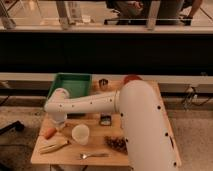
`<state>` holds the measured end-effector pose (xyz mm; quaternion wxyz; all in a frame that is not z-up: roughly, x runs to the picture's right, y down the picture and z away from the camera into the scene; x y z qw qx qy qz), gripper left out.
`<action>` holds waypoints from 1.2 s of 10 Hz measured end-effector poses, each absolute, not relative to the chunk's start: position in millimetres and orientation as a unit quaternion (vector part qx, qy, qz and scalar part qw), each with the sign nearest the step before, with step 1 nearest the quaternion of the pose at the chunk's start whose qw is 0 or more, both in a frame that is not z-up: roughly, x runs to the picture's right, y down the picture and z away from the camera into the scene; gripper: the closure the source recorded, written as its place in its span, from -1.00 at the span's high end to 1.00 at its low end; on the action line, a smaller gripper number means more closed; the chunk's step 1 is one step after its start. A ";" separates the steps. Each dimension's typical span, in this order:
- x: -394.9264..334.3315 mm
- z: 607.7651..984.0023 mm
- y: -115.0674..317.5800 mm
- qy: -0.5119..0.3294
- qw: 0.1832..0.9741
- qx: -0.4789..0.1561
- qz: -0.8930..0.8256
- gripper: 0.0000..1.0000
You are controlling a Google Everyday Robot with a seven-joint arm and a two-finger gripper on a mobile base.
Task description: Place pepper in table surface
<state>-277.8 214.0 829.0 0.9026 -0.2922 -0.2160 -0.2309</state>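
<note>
Currently: pepper [49,132] low at left tabletop [97,144] edge, gripper [59,124] just above, apparently for pick-up; grasping or not, cannot tell.

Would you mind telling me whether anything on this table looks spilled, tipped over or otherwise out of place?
Nothing stands out. The white cup stands upright, and the pepper lies on the table surface near its left edge, just beside the claw. I see no spill.
</note>
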 end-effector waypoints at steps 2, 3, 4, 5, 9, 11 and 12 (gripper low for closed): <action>-274.7 818.0 211.8 -0.217 0.905 -0.288 -0.226 -0.95; -272.8 807.0 205.1 -0.219 0.908 -0.283 -0.220 -0.95; -271.1 800.7 198.8 -0.220 0.910 -0.278 -0.215 -0.95; -272.2 794.6 191.6 -0.222 0.912 -0.272 -0.211 -0.95; -283.7 789.0 174.2 -0.231 0.917 -0.258 -0.199 -0.95; -289.2 787.5 170.6 -0.234 0.918 -0.251 -0.199 -0.95; -289.9 787.1 168.5 -0.234 0.919 -0.250 -0.198 -0.95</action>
